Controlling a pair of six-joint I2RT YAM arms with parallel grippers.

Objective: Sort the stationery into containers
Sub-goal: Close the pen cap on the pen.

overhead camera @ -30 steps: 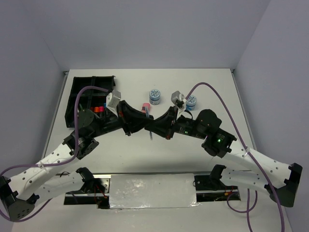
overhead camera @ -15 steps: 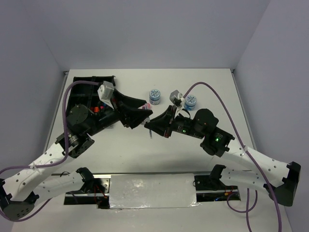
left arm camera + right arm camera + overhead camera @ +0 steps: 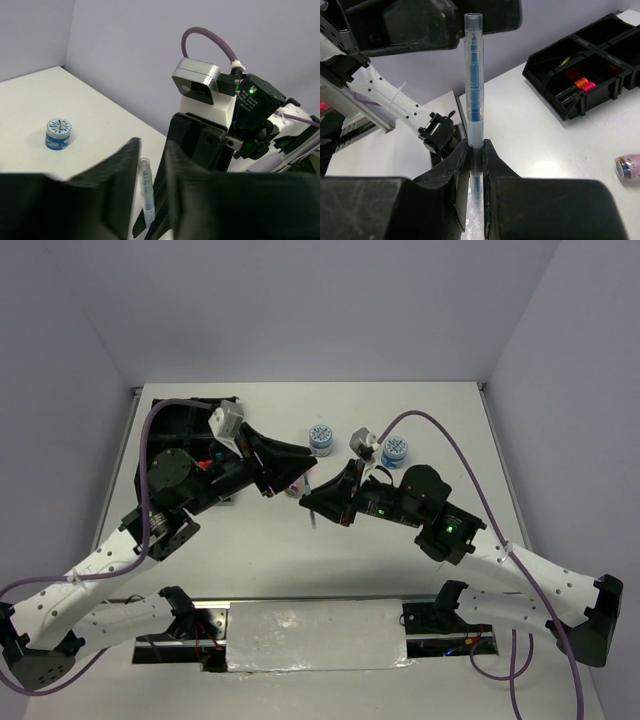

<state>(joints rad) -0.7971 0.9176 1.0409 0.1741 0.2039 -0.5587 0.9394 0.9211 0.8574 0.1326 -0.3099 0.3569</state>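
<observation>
A thin grey-blue pen stands upright in my right gripper, which is shut on its lower half. In the top view the right gripper sits mid-table with the pen poking out below it. My left gripper hovers just beyond with its jaws apart. The pen's clear end lies in the gap, close to one finger and not pinched. The black organiser tray is at the far left, with orange- and pink-capped markers in one compartment. A pink tube lies under the left gripper.
Two round blue-white tubs stand on the table beyond the grippers; one tub shows in the left wrist view. The pink tube lies on the table left of the held pen. Purple cables arch over both arms.
The left arm has risen and its gripper has pulled slightly away from the right one, with its jaws now apart. The right gripper has kept the pen and barely moved.
</observation>
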